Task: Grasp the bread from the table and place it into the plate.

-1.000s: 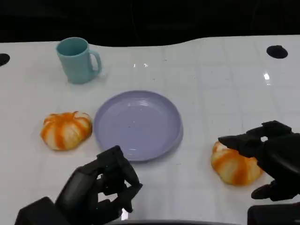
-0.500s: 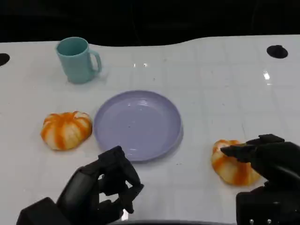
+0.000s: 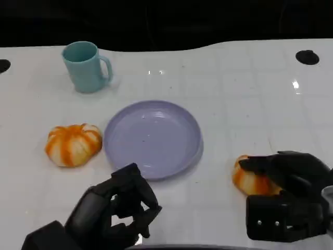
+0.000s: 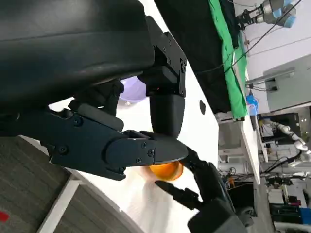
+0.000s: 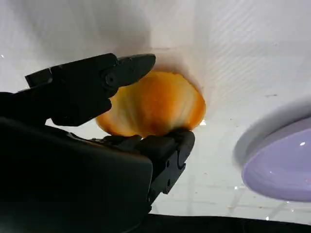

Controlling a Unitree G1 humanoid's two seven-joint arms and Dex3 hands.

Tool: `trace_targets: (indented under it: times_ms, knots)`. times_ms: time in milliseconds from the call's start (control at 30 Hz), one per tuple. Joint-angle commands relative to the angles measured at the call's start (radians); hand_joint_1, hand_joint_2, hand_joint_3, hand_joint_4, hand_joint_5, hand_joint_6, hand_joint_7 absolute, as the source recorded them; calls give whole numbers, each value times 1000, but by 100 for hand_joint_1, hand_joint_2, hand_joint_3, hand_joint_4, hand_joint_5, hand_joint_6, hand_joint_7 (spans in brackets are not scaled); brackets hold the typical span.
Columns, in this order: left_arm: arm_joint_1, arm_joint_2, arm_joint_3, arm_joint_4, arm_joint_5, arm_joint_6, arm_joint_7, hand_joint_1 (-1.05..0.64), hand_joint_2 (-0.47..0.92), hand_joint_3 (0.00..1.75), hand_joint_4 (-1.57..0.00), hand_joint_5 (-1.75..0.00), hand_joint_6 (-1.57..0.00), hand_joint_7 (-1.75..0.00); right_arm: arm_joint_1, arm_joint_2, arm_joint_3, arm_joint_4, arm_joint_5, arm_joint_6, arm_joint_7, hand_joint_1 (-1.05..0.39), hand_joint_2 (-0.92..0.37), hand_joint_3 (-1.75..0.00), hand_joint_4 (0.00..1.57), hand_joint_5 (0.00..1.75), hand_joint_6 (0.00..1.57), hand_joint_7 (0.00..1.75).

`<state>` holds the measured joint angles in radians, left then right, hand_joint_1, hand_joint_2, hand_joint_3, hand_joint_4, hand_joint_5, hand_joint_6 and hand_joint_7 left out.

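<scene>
Bread point(image 3: 250, 179), a glossy orange-striped bun, sits on the white table point(image 3: 250, 94) right of our smooth lilac plate point(image 3: 153, 138), our right hand point(image 3: 291, 179) open around it. Our left hand point(image 3: 122, 205) hangs curled, holding nothing. Farther off we see a second bun point(image 3: 73, 144) and a teal mug point(image 3: 86, 66).

Orange-white striped bread point(image 3: 250, 180), lilac plate point(image 3: 153, 138), teal mug point(image 3: 85, 66).
</scene>
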<state>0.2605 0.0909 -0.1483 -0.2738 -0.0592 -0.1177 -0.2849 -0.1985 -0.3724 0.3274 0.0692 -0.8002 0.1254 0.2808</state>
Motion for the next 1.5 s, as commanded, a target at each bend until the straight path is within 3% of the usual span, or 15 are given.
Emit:
trace_targets:
  times_ms: [33, 267, 367, 400, 467, 500, 600, 667, 733, 800, 900, 1033, 1300, 1400, 1500]
  knots:
    - [10, 5, 4, -18, -13, 11, 7, -57, 92, 43, -75, -175, -53, -174, -23, 11, 9, 59, 5, 18, -44, -34, -92, -2, 34, 16, 46, 1]
    - [13, 7, 5, -25, -3, 11, 10, -58, 92, 43, -74, -175, -52, -174, -56, 36, 40, 96, -12, 75, -71, -34, -92, -4, 43, 18, 54, 4]
    - [14, 8, 6, -24, -6, 4, 7, -58, 92, 43, -74, -175, -53, -174, -75, 53, 40, 129, -7, 88, -100, -30, -92, -6, 61, 26, 67, 10]
    - [13, 9, 6, -23, -7, 1, 6, -58, 92, 43, -74, -175, -52, -174, -79, 64, 31, 146, 5, 80, -133, -27, -92, -7, 77, 35, 79, 15]
    - [14, 9, 7, -23, -7, 2, 6, -58, 92, 43, -74, -175, -52, -174, -93, 78, 19, 198, 24, 35, -222, -20, -92, -4, 84, 71, 101, 16]
    - [14, 9, 7, -24, -7, 3, 6, -58, 92, 43, -74, -175, -52, -174, -100, 78, 20, 223, 28, 11, -262, -18, -91, -2, 86, 107, 114, 16]
    - [18, 10, 7, -33, -7, 9, 6, -58, 92, 43, -74, -175, -52, -174, -128, 70, 33, 300, 22, -58, -354, -16, -92, -7, 84, 150, 125, 17]
    - [20, 11, 8, -36, -8, 10, 6, -58, 92, 44, -73, -175, -52, -174, -144, 71, 38, 340, 17, -84, -398, -19, -92, -17, 82, 170, 108, 68]
    - [20, 12, 8, -32, -7, 3, 5, -58, 92, 44, -73, -175, -51, -174, -154, 76, 40, 360, 17, -90, -419, -22, -92, -24, 82, 174, 94, 90]
    - [20, 12, 8, -30, -4, 0, 6, -58, 92, 44, -73, -175, -51, -174, -161, 80, 41, 372, 20, -94, -434, -23, -92, -25, 83, 174, 92, 92]
    - [21, 11, 7, -35, -3, 7, 9, -58, 92, 44, -72, -175, -51, -174, -165, 84, 38, 387, 29, -117, -474, -23, -92, -19, 83, 172, 99, 72]
    - [20, 11, 7, -27, 1, -8, 8, -57, 92, 44, -72, -175, -50, -174, -166, 84, 34, 389, 38, -132, -501, -22, -92, -14, 83, 175, 93, 97]
    - [28, 9, 9, -30, -14, 0, 3, -54, 92, 45, -71, -175, -51, -171, -154, 71, 33, 378, 44, -185, -570, -17, -89, -12, 86, 175, 93, 102]
    - [31, 13, 9, -41, -19, 12, 2, -55, 92, 45, -70, -175, -51, -171, -142, 67, 16, 339, 68, -213, -567, -14, -86, -19, 88, 175, 86, 126]
    - [30, 14, 9, -43, -21, 16, 2, -55, 92, 44, -69, -175, -50, -171, -136, 69, 1, 285, 91, -225, -550, -14, -78, -30, 90, 175, 85, 129]
